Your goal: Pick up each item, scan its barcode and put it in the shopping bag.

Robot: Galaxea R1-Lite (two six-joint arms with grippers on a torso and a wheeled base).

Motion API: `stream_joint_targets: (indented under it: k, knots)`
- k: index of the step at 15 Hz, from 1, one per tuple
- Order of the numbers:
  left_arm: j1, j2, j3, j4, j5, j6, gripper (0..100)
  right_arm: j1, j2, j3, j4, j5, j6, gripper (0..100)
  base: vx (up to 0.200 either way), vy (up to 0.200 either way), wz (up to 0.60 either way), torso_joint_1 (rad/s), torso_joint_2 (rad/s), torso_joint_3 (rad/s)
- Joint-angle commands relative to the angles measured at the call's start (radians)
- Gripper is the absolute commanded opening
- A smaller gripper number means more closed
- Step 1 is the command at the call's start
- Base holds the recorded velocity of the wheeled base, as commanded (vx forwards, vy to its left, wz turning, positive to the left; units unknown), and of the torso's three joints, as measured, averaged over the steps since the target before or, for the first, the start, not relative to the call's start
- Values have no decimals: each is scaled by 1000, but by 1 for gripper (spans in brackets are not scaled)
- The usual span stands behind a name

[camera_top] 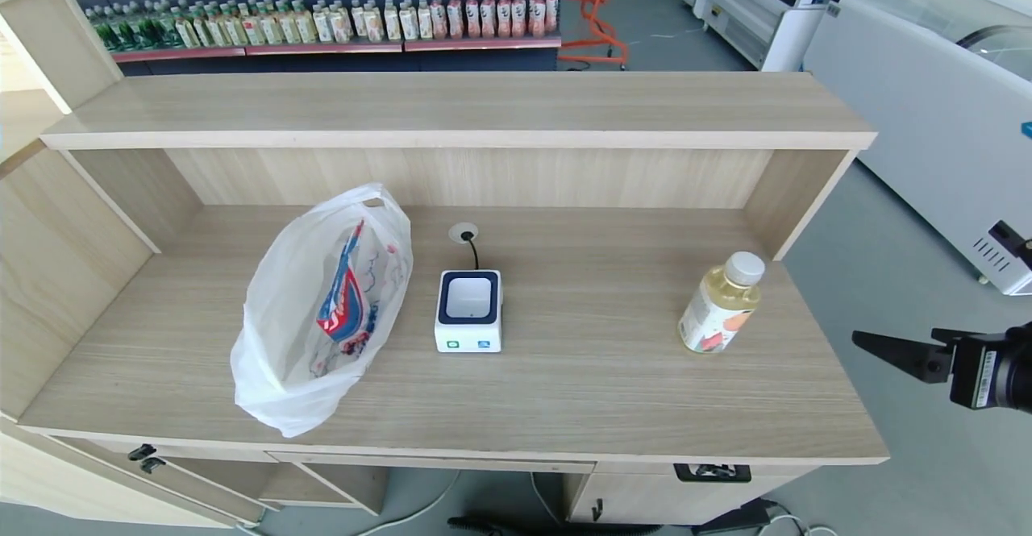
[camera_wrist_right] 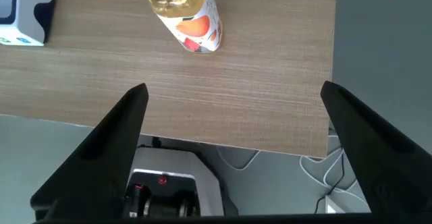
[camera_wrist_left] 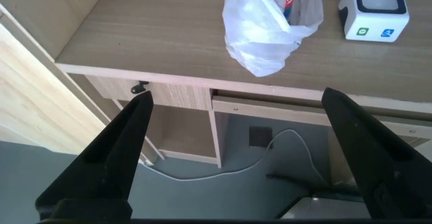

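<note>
Wood-grain tabletop [camera_top: 580, 391] carries three things in a row, spaced so that each can be approached separately. On the left side, the left jaws stand wide apart and hold nothing, above and in front of the tabletop's front edge, facing the bag end. The shopping bag [camera_top: 322, 310], white thin plastic, lies with its mouth gaping upward and rearward; this orientation leaves an opening for an item lowered from above. A red-and-blue packet [camera_top: 345, 302] is already inside it. Just beside the bag, near the middle, sits the scanner [camera_top: 468, 310], a white box with its dark reading window facing up, its cable running back to a round grommet [camera_top: 463, 234]. The upward window implies that a barcode must be presented face down over it. Well apart to the right stands the bottle [camera_top: 720, 304], on its base, white cap up, pale yellow liquid, label around the body; it is the one item left outside the bag. The right jaws are spread wide and empty, off the tabletop's right front corner and aimed toward the bottle, which is judged the next pick.
</note>
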Motion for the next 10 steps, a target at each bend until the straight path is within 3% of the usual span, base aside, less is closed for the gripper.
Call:
stream_joint_targets:
  k: [1,8,10]
  knots:
    - [0,0,0,0,1,-2,100,-3,21,7,0,0,0,100,0,0,0,0,0,0]
    - [0,0,0,0,1,-2,100,14,157,8,-15,6,-5,100,0,0,0,0,0,0]
    - [0,0,0,0,1,-2,100,32,246,5,-124,6,-3,100,0,0,0,0,0,0]
